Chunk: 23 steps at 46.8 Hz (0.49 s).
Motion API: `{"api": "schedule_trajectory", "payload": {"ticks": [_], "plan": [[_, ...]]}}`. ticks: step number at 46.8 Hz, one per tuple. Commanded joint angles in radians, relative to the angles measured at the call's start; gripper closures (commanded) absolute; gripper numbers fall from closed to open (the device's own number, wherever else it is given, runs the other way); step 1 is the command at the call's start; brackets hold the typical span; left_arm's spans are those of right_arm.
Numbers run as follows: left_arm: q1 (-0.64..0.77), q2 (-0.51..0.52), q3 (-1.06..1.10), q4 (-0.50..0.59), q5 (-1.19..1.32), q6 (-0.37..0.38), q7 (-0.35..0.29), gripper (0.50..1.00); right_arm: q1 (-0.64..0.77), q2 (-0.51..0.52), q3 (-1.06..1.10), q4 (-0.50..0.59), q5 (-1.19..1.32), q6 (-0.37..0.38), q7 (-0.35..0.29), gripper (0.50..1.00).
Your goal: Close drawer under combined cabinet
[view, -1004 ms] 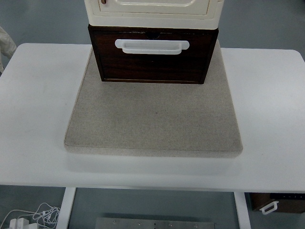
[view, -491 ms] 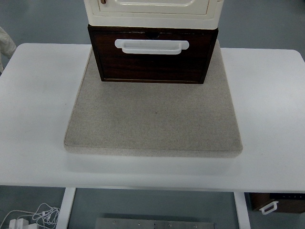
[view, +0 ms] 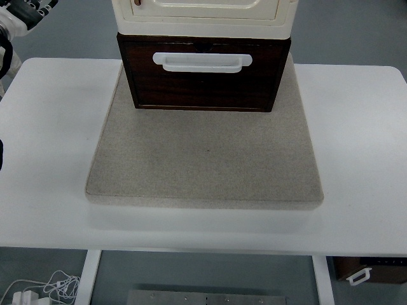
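Note:
The dark brown drawer (view: 203, 82) with a white handle (view: 202, 61) sticks out toward me from under the cream cabinet (view: 203, 16). Both stand at the far edge of a beige mat (view: 203, 165) on the white table (view: 51, 127). My left hand (view: 25, 11) shows at the top-left corner, beyond the table's far left edge and well left of the drawer, touching nothing. It is cut off by the picture edge. A dark part of the left arm (view: 1, 155) shows at the left edge. My right arm is out of view.
Below the table's near edge, white cables (view: 38, 289) lie on the floor at the left. A brown box with a white handle (view: 369, 270) sits at the right, and a metal plate (view: 203, 297) lies in the middle.
My left hand and arm have come into view at the top-left corner and left edge. The drawer has not moved.

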Motion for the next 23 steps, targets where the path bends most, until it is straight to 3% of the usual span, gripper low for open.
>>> {"api": "schedule_trajectory", "payload": {"ticks": [1,23], "plan": [[0.003,-0.021,-0.002,0.001,-0.026,-0.009,-0.029,0.5,0.0,0.0,-0.003,0.0,0.001,0.001,0.0,0.548],[0.023,-0.114,0.026,0.018,-0.084,-0.014,-0.124,0.5,-0.005,0.0,-0.002,0.0,0.002,-0.001,0.0,0.548]]}}
